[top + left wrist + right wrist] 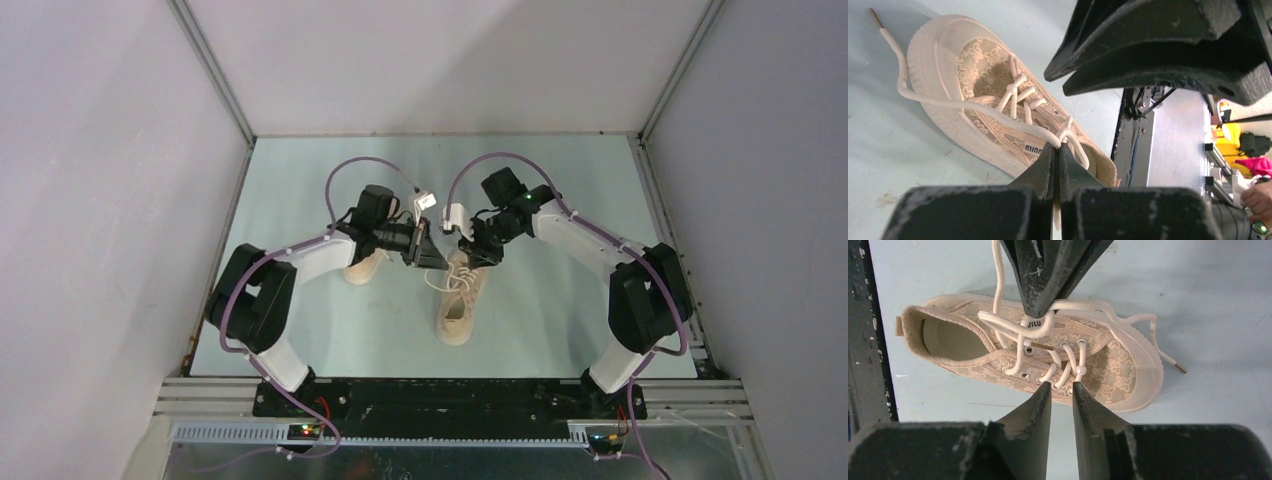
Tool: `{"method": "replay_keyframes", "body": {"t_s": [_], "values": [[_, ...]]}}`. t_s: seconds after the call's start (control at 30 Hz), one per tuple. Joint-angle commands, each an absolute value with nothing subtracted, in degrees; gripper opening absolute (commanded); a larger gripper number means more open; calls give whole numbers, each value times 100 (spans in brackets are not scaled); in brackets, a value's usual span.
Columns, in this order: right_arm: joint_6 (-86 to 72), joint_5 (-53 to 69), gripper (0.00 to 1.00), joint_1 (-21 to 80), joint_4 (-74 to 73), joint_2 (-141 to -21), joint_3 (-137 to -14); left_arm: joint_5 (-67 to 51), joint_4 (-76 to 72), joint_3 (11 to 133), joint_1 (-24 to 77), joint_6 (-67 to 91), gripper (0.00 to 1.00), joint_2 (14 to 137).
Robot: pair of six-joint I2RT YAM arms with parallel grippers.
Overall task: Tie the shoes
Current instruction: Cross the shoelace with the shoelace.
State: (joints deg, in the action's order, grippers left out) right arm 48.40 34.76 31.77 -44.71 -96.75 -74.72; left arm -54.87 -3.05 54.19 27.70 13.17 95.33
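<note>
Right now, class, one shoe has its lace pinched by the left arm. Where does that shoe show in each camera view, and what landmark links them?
Top view: the shoe lies in the centre, heel toward the arm bases.
Left wrist: the shoe runs from upper left to centre.
Right wrist: the shoe lies across the middle, toe to the right.
Landmark: the left end effector, shut on the lace, shows in all three.
</note>
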Motion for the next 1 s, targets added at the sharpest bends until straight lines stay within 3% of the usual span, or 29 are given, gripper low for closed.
{"method": "replay_keyframes", "body": {"t_s": [0.0, 0.2, 0.73, 0.87, 0.97], "values": [[5303, 3643, 24, 3111, -4544, -9591, -7384, -5726, -215, 5357, 2874, 876, 0, 9230], [5511, 3903, 22, 3081, -4237, -9898, -7374, -5668, -145, 5370, 2883, 763, 0, 9197], [6058, 4178, 36, 3461, -4366, -10028, -7374, -5565, 119, 5370, 2883, 554, 0, 9115], [6239, 4136, 37, 3554, -4537, -10111, -7374, -5541, 139, 5364, 2875, 533, 0, 9114], [6299, 4161, 31, 3589, -4649, -10170, -7372, -5517, 155, 5370, 2866, 515, 0, 9105]]}}
